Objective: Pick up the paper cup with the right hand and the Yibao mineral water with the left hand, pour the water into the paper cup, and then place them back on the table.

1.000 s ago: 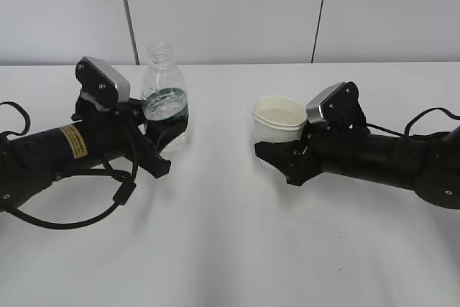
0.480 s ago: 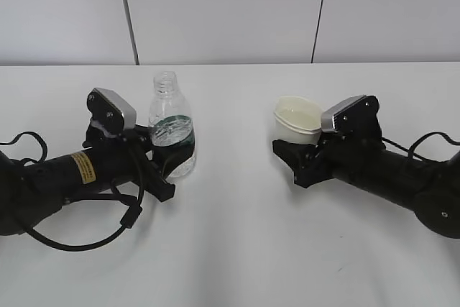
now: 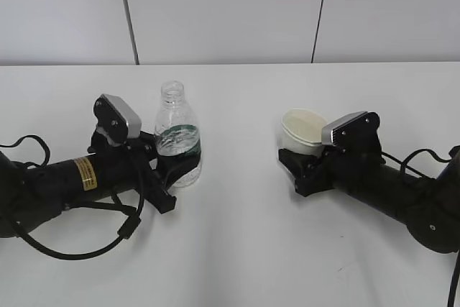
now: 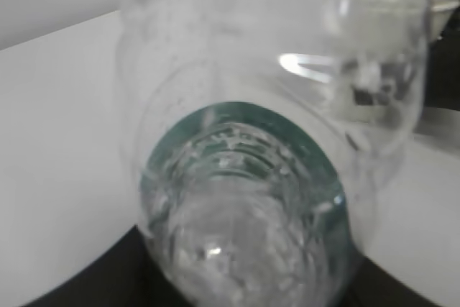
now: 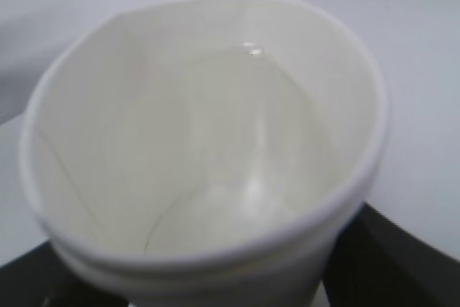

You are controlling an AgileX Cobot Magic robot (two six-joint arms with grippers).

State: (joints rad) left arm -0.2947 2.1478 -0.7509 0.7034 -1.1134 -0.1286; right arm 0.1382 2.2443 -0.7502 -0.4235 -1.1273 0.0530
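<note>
L gripper (image 3: 169,177) clamped on upright Yibao mineral water (image 3: 177,143) at 9 o'clock; R gripper (image 3: 296,170) clamped on tilted paper cup (image 3: 302,131) w/ water (image 5: 237,177), 3 o'clock.

We can read no text anywhere. The yellow sticker (image 3: 87,173) on the left hand (image 3: 79,177) carries print too small to make out, and the dark green label band (image 3: 177,139) on the Yibao mineral water (image 3: 177,134) shows no legible lettering.
</note>
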